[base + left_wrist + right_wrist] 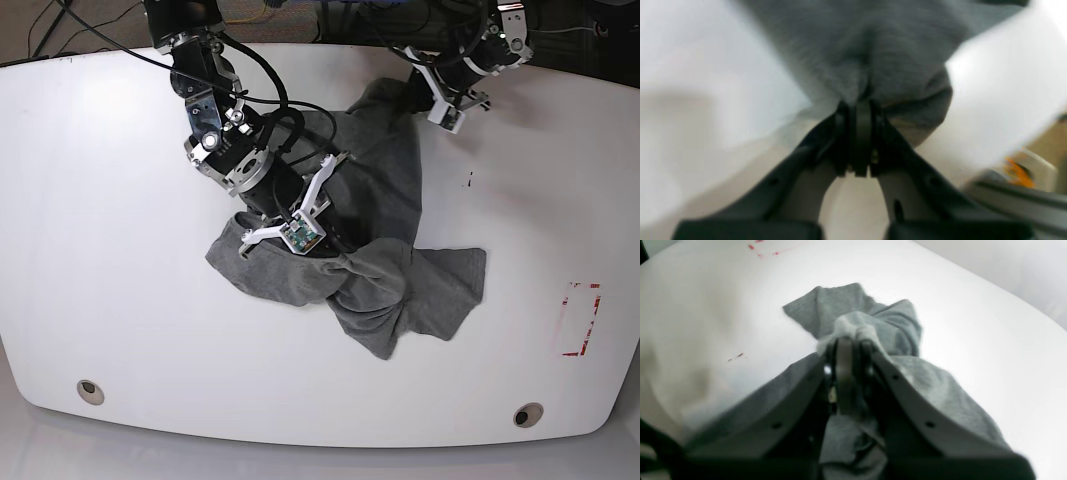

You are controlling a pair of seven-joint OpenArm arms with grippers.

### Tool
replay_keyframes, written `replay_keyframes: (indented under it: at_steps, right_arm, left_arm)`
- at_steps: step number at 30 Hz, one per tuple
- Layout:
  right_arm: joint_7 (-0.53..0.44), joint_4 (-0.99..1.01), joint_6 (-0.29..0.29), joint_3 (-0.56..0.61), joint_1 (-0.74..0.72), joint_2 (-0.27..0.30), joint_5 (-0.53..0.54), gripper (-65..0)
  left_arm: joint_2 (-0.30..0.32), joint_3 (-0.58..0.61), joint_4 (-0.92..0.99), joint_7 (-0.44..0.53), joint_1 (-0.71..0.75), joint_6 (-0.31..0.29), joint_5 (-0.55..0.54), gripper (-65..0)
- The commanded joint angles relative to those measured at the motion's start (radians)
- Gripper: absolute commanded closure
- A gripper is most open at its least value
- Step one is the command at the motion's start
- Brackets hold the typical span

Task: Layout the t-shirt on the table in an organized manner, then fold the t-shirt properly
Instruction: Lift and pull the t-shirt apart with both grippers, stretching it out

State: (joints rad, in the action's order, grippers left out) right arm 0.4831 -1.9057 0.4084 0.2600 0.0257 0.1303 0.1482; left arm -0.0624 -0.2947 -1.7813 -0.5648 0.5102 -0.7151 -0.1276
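Observation:
The dark grey t-shirt lies crumpled in the middle of the white table. One end is drawn up toward the far edge, and the rest is bunched toward the front right. My left gripper is at that far end. In the left wrist view, the left gripper is shut on a pinch of the t-shirt. My right gripper is at the middle of the heap. The right wrist view shows the right gripper shut on a fold of the t-shirt, which is lifted well above the table.
Two round grommet holes sit near the table's front edge. A red tape outline marks the right side, and small red marks show in the right wrist view. Cables and dark equipment lie beyond the far edge.

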Motion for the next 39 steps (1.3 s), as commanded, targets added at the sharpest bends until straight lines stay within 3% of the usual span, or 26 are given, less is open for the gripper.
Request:
replay_keyframes:
  at_steps: [1, 7, 13, 18, 32, 39]
  right_arm:
    - [-0.033, -0.025, -0.004, -0.028, -0.037, 0.001, 0.078, 0.0]
    - [-0.031, -0.027, -0.004, -0.112, -0.069, 0.036, 0.247, 0.0]
    - [-0.03, -0.024, -0.004, -0.149, -0.111, 0.039, 0.261, 0.0]
    - [-0.03, -0.013, -0.004, -0.173, -0.151, 0.047, 0.262, 0.0]
    - [-0.03, 0.104, -0.006, -0.209, -0.347, 0.142, 0.262, 0.0]
    - [-0.03, 0.191, -0.004, -0.244, -0.456, 0.176, 0.262, 0.0]
  left_arm:
    - [0.008, -0.033, -0.018, -0.021, -0.02, 0.017, 0.027, -0.1]
    - [0.065, -0.139, -0.045, -0.027, -0.048, 0.017, 0.024, -0.1]
    - [0.137, -0.179, -0.116, -0.08, -0.083, 0.017, 0.019, -0.1]
    - [0.163, -0.232, -0.183, -0.12, -0.135, 0.017, 0.018, -0.1]
    - [0.289, -0.281, -0.216, -0.323, -0.496, 0.017, 0.018, 0.0]
    - [0.326, -0.277, -0.211, -0.369, -0.677, 0.017, 0.023, 0.0]
